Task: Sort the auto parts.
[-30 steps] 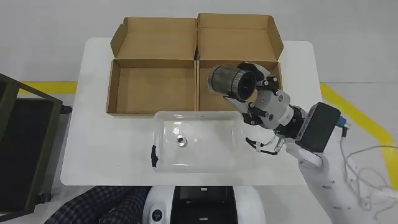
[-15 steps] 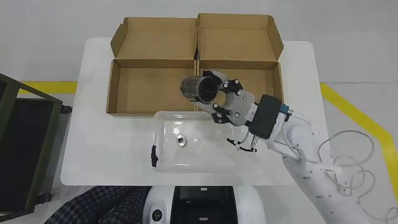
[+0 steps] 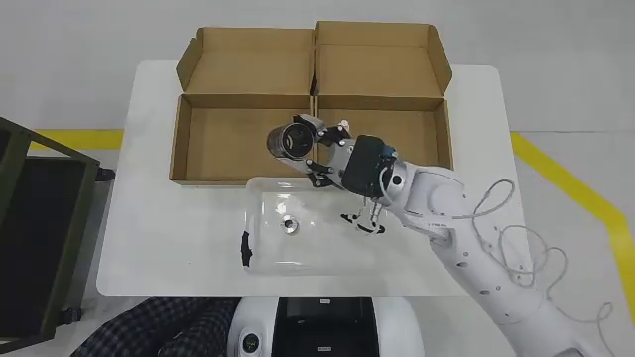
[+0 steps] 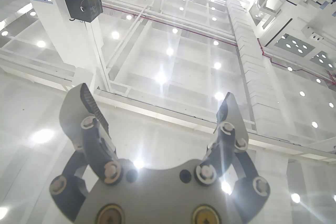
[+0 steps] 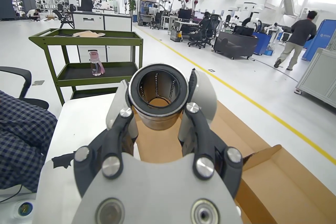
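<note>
My right gripper [image 3: 303, 145] [image 5: 159, 99] is shut on a metal cylindrical bearing sleeve [image 3: 292, 141] [image 5: 159, 97], hollow with a dark rim. It hangs over the inner edge of the left cardboard box [image 3: 213, 144], near the wall shared with the right cardboard box [image 3: 422, 129]. A small metal part [image 3: 290, 224] lies in the clear plastic tray [image 3: 263, 248] at the table's front. My left gripper [image 4: 157, 109] is open with nothing between its fingers; in its own wrist view it points up at the ceiling.
Both boxes stand side by side at the back of the white table [image 3: 149, 228], lids folded back. A green cart [image 3: 30, 238] [image 5: 86, 57] stands off the table's left side. A person's checked sleeve [image 5: 21, 128] shows near the table's front.
The right arm has carried the sleeve leftward, from above the right box across to the left box's inner edge.
</note>
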